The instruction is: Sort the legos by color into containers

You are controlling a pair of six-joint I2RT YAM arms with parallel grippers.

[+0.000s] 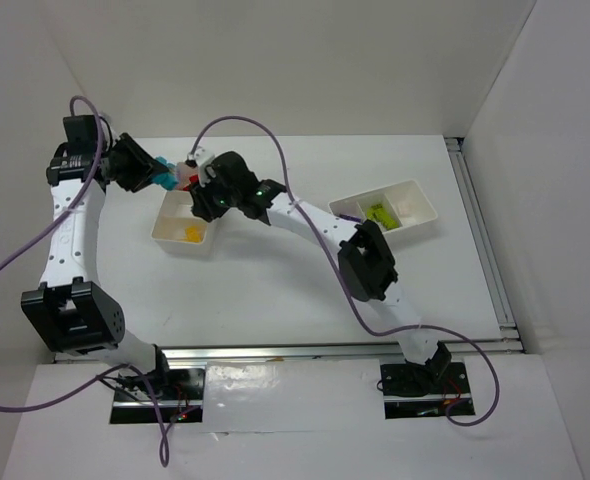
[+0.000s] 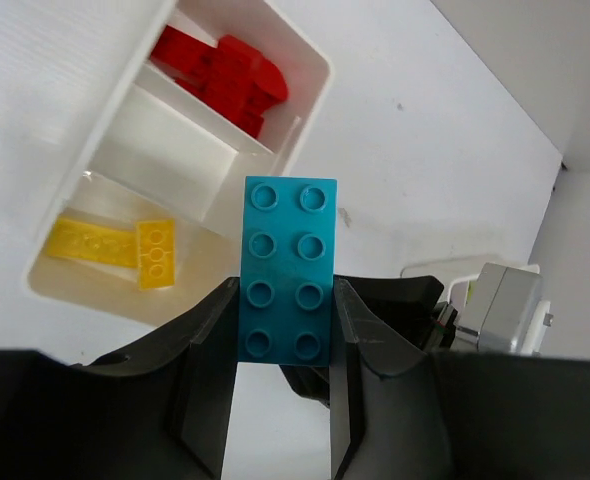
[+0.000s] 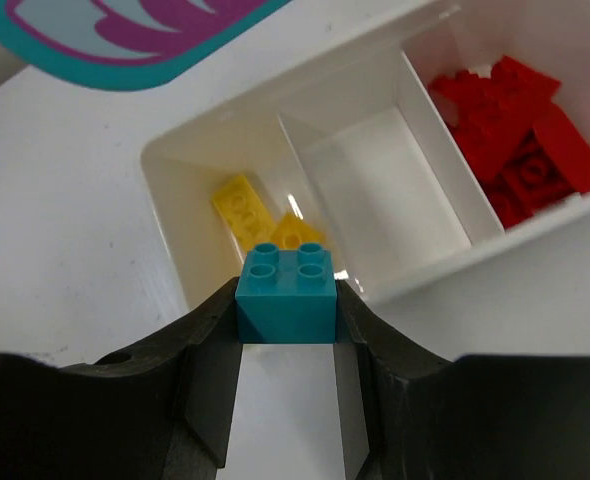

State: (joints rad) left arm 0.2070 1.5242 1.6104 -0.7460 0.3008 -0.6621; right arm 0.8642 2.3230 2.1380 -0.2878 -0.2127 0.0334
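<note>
My left gripper (image 2: 285,292) is shut on a cyan two-by-four brick (image 2: 287,240), held studs up beside the left container (image 2: 310,110). My right gripper (image 3: 287,300) is shut on a cyan two-by-two brick (image 3: 286,295) above the right side of the same container (image 3: 175,215). Its compartments hold yellow bricks (image 3: 265,220) at one end and red bricks (image 3: 510,130) at the other, with a bare one (image 3: 375,190) between. From above, both grippers (image 1: 165,178) (image 1: 203,185) meet at the far end of this container (image 1: 165,232). The right container (image 1: 415,195) holds lime green bricks (image 1: 379,213).
White walls close in the table on the left, back and right. A metal rail (image 1: 485,240) runs along the right edge. Purple cables (image 1: 245,125) loop over both arms. A blurred teal and purple shape (image 3: 125,35) fills the top left of the right wrist view.
</note>
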